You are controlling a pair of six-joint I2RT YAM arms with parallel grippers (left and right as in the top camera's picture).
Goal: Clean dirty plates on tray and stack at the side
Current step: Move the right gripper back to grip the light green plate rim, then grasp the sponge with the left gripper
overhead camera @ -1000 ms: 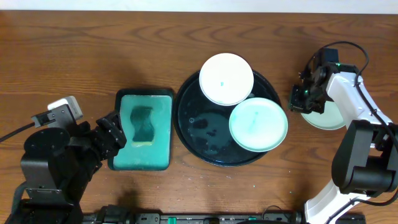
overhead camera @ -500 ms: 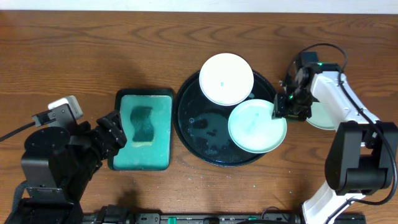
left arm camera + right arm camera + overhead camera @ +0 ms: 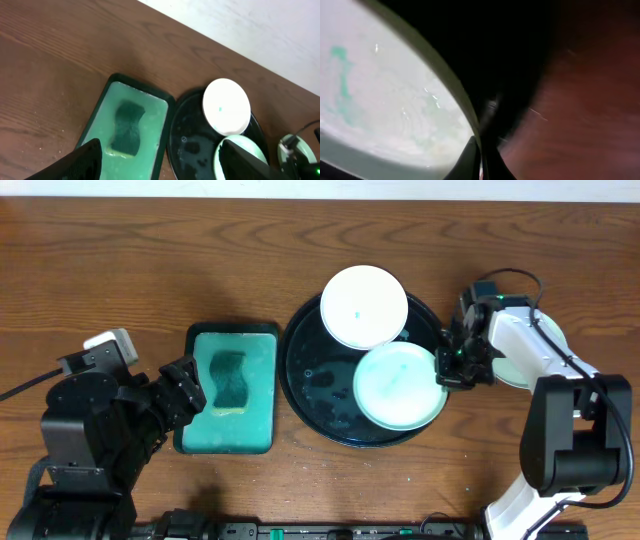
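Observation:
The round black tray holds a white plate at its far rim and a pale mint plate with a teal smear at its near right. My right gripper is shut on the mint plate's right rim; the right wrist view shows the fingers pinching that rim over the plate. A third plate lies on the table right of the tray, mostly hidden by the right arm. My left gripper is open and empty over the teal tray's left edge.
A rectangular teal tray with a black rim lies left of the black tray, with a dark green sponge in it. The left wrist view shows the sponge, the black tray and the white plate. The table is brown wood.
My right gripper moved left from the side plate to the mint plate's rim and closed on it. The mint plate shifted slightly left. The left arm barely moved.

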